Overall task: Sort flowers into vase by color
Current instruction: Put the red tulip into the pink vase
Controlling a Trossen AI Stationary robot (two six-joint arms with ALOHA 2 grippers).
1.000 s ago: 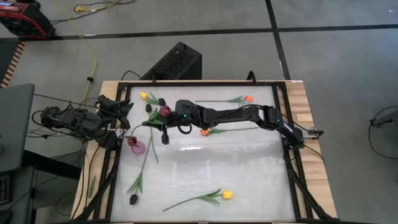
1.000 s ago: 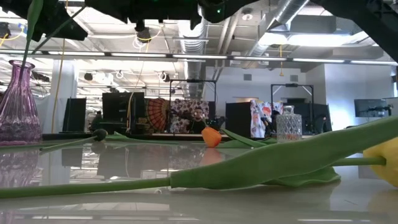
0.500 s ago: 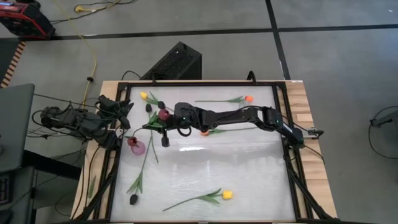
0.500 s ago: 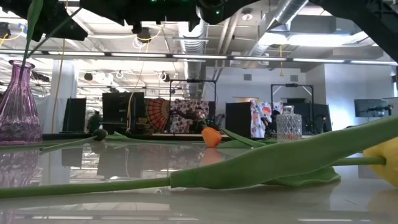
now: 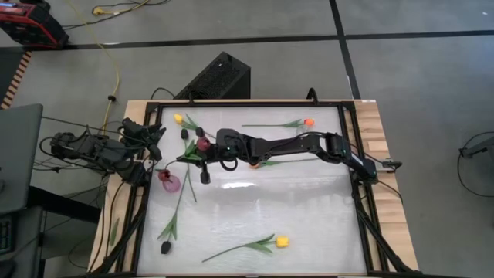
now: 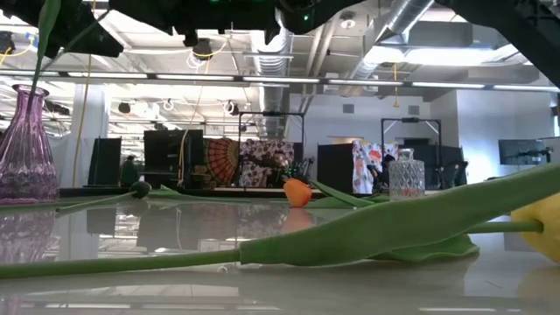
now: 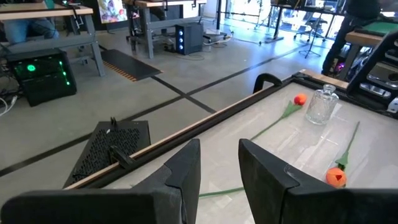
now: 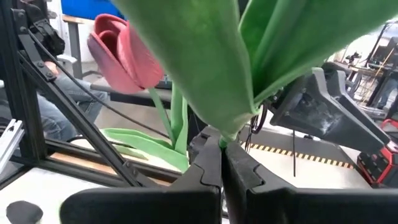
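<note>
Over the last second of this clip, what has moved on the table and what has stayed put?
The right gripper, shut on the red tulip, has carried it a little further toward the table's left side, nearer the purple vase. Nothing was taken hold of or released. The left gripper stays parked at the left edge, and the orange tulips and yellow tulip lie where they were.

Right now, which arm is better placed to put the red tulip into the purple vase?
The right arm, probably. The right gripper has its jaws shut on the red tulip, close to the purple vase. The left gripper holds nothing and waits at the table's left edge.
</note>
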